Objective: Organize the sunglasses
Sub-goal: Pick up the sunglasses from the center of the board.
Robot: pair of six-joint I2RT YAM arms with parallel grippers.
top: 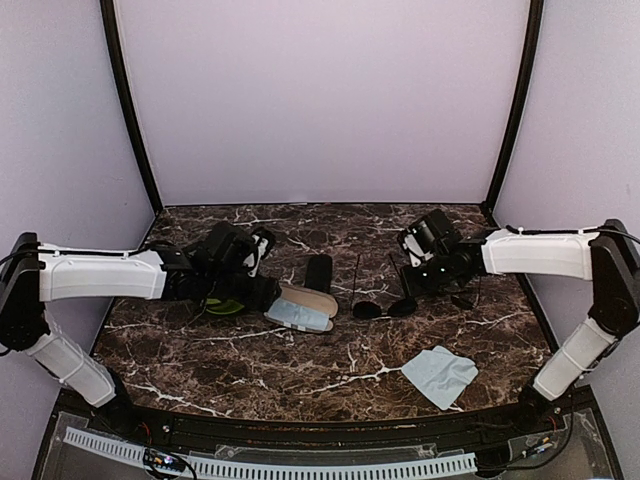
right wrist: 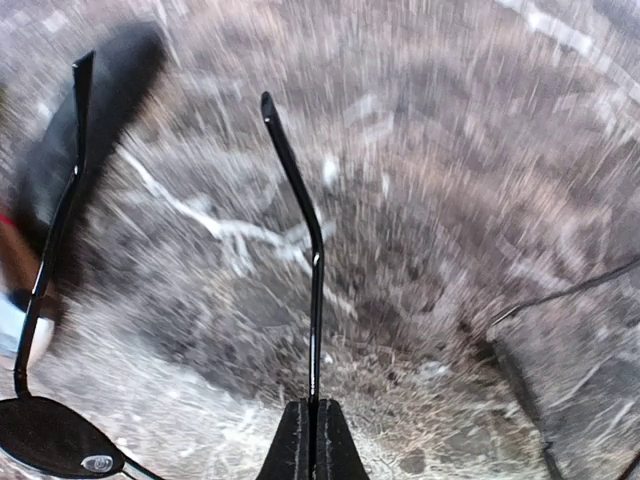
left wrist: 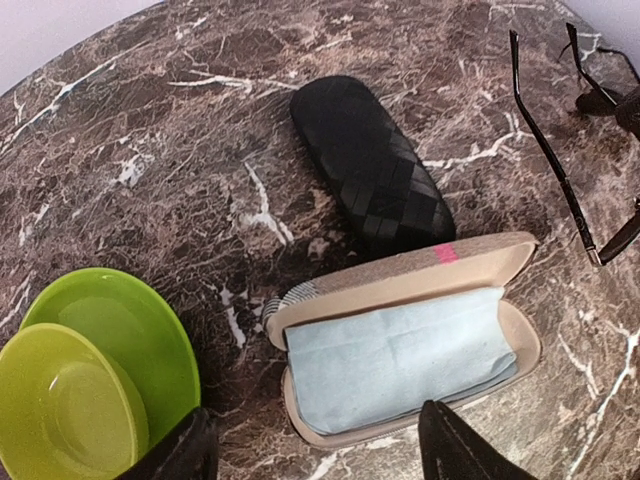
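Note:
One pair of round-lens sunglasses (top: pixel 384 308) lies unfolded at the table's middle, with its temple arms pointing away from me. My right gripper (top: pixel 412 288) is shut on its right temple arm (right wrist: pixel 315 290). A lens (right wrist: pixel 45 440) and the other temple arm (right wrist: pixel 50 230) show at the left of the blurred right wrist view. The thin wires of a second pair (top: pixel 463 297) lie just right of that gripper and also show in the right wrist view (right wrist: pixel 560 296). My left gripper (left wrist: pixel 320 462) is open and empty, just short of the open case (left wrist: pixel 520 330).
The open striped case (top: pixel 305 305) holds a light blue cloth (left wrist: pixel 395 355). A shut black case (top: pixel 318 272) lies behind it and also shows in the left wrist view (left wrist: pixel 370 165). Two stacked green bowls (left wrist: pixel 90 385) sit under my left wrist. Another blue cloth (top: pixel 440 375) lies at the front right.

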